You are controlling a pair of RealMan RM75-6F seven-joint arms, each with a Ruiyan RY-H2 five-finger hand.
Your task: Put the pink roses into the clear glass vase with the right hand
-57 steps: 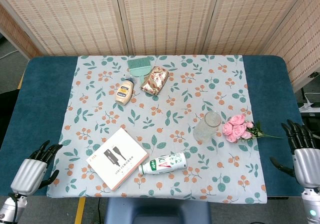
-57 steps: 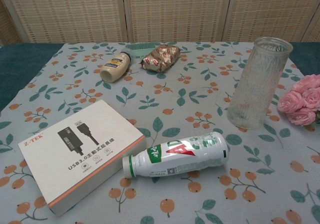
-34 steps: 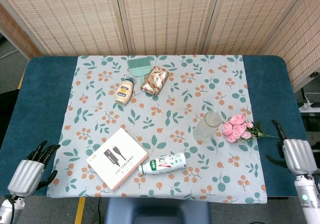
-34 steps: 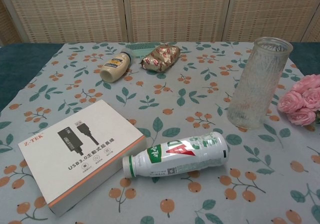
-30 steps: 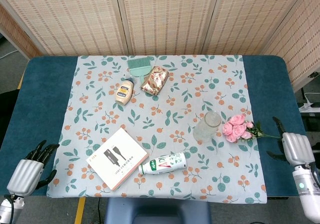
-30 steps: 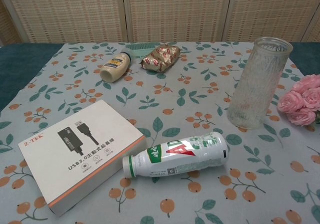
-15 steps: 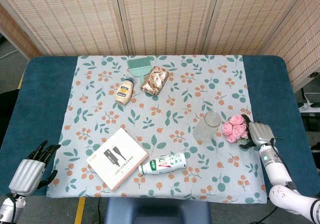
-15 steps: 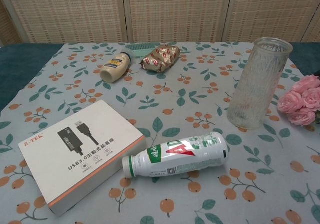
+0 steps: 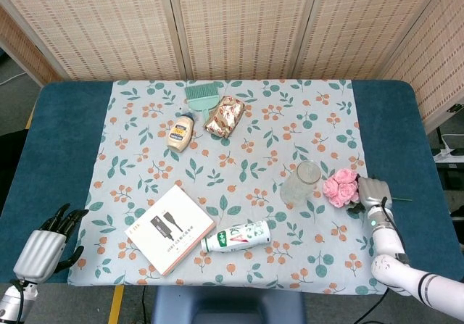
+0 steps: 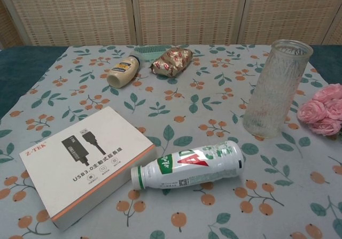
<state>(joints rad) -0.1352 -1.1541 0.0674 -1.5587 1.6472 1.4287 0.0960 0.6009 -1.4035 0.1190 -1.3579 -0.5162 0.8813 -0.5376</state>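
Note:
The pink roses (image 9: 341,188) lie on the floral cloth at the table's right side, and the chest view shows them at its right edge (image 10: 324,111). Just left of them the clear glass vase (image 9: 301,183) stands upright and empty, tall and textured in the chest view (image 10: 277,89). My right hand (image 9: 371,192) rests over the roses' leaves and stem, back up, with its fingers hidden underneath. The stem's end pokes out to the right of the hand. My left hand (image 9: 43,248) hangs at the table's near left corner, fingers apart, holding nothing.
A white boxed USB cable (image 9: 170,228) and a lying green-and-white bottle (image 9: 235,237) sit near the front edge. Further back are a squeeze bottle (image 9: 180,133), a green brush (image 9: 198,96) and a shiny snack packet (image 9: 224,115). Bare blue table (image 9: 58,143) flanks the cloth.
My right hand swung in from the table's right edge onto the roses' stem. The roses shifted slightly. The left hand stayed put.

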